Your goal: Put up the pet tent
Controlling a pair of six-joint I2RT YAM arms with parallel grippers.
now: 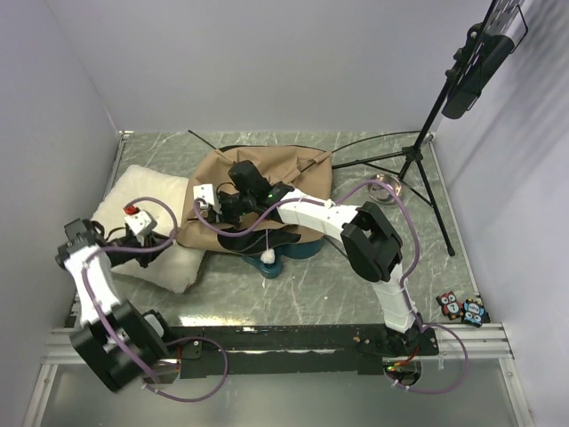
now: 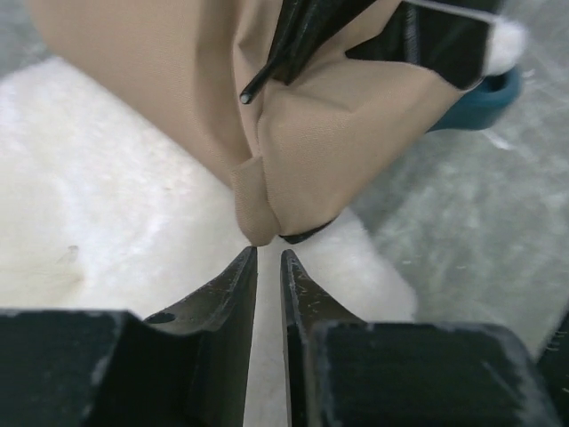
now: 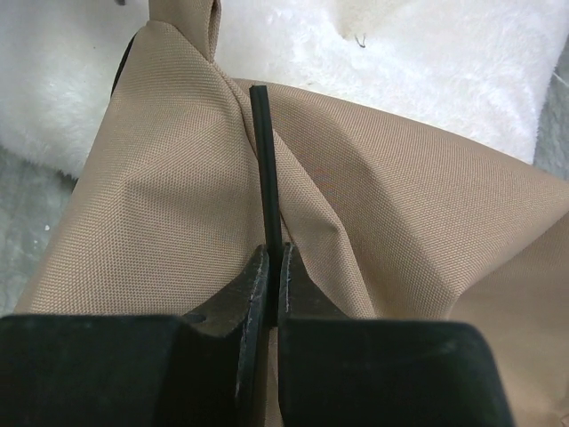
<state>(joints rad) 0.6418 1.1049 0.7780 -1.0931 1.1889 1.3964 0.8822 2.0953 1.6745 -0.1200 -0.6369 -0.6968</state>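
The pet tent (image 1: 267, 173) lies collapsed as tan fabric at mid table, its left corner resting on the cream pillow (image 1: 142, 205). Its white pompom (image 1: 267, 256) hangs at the front. My right gripper (image 1: 213, 206) reaches over the tent's left side. In the right wrist view it (image 3: 274, 253) is shut on a thin dark pole (image 3: 263, 160) lying on the tan fabric (image 3: 160, 196). My left gripper (image 1: 171, 237) is at the tent's left corner. In the left wrist view its jaws (image 2: 268, 256) stand a narrow slit apart, empty, with the folded fabric corner (image 2: 256, 213) just past the tips.
A teal object (image 1: 298, 252) sits under the tent's front edge. A black tripod (image 1: 413, 156) and a metal bowl (image 1: 380, 189) stand at the back right. Small owl toys (image 1: 460, 309) lie at the front right. Walls enclose the table.
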